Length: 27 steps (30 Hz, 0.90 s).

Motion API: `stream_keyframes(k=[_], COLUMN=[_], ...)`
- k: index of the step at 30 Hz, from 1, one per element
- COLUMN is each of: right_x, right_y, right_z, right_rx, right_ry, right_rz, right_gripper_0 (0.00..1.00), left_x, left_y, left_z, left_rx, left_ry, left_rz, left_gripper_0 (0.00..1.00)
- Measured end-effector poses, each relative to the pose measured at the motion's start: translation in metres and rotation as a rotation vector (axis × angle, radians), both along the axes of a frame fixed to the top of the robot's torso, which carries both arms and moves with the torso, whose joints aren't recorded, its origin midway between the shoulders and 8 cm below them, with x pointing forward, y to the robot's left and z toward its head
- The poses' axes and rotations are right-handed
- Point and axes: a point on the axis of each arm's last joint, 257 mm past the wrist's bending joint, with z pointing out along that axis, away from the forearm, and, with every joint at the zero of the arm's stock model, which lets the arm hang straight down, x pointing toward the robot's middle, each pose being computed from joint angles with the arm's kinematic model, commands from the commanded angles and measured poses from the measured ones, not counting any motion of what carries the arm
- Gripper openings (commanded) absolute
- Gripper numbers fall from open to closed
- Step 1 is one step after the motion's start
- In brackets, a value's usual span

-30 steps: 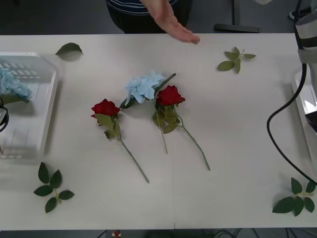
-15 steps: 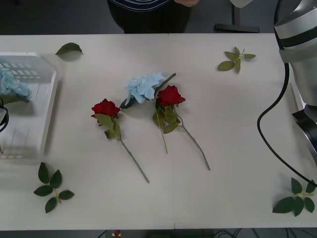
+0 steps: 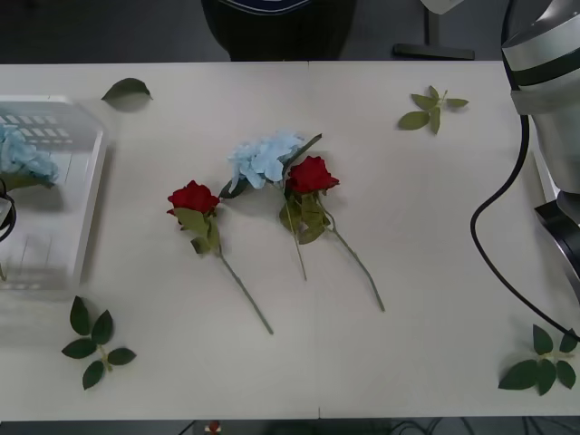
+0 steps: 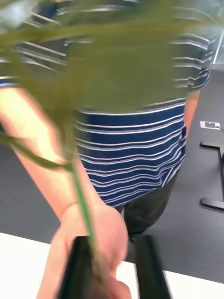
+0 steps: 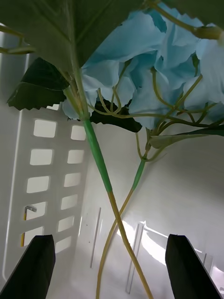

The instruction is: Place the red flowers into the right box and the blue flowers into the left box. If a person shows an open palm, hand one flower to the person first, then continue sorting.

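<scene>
The left tool (image 5: 111, 266), fingers apart, hangs over blue flowers (image 5: 154, 60) in the left box (image 3: 63, 227) at the desk's (image 3: 435, 245) left edge. Mid-desk, two red flowers (image 3: 193, 198) lie unmoved. The person's (image 4: 135, 140) palm has left the far edge; the right tool (image 4: 112, 266) opens to release a green stem (image 4: 84, 210) into the person's hand (image 4: 100, 243).

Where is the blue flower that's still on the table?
In the front view, the blue flower lies mid-table, its head touching the red rose on its right; another red rose lies apart on its left.
</scene>
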Motion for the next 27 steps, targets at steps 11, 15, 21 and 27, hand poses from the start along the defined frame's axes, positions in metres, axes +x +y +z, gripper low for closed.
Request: stream_keyframes(k=[11, 15, 21, 27], right_x=[-0.0001, -0.0001, -0.0001, 0.0], right_y=[0.0004, 0.0004, 0.0004, 0.0002], right_z=[0.0007, 0.0007, 0.0007, 0.0003], right_rx=[0.001, 0.001, 0.001, 0.001], right_ry=[-0.003, -0.003, -0.003, -0.002], right_rz=[0.002, 0.002, 0.002, 0.001], right_gripper_0=[0.94, 0.95, 0.95, 0.94], left_x=[0.0, 0.0, 0.0, 0.0], left_y=[0.0, 0.0, 0.0, 0.0], left_z=[0.0, 0.0, 0.0, 0.0], left_rx=[0.0, 0.0, 0.0, 0.0], left_ry=[0.0, 0.0, 0.0, 0.0], left_rz=[0.0, 0.0, 0.0, -0.001], left_gripper_0=[0.68, 0.68, 0.69, 0.68])
